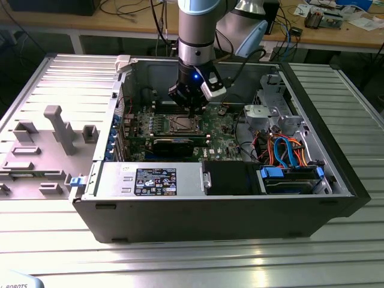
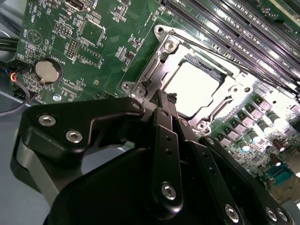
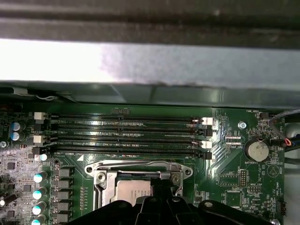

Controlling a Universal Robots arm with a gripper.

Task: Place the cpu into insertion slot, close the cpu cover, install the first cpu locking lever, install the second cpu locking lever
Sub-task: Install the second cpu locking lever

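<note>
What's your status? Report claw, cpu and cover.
Claw shut, at the socket edge. Cpu seated in insertion slot. Cpu cover down around it. Nothing in the way.

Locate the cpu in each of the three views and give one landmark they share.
Exterior view: the cpu sits in the socket on the green board, just below the hand.
Second wrist view: pale square inside the metal frame, just beyond the hand.
First wrist view: grey square, partly behind the hand.
Shared landmark: the memory slots beside the socket.
</note>
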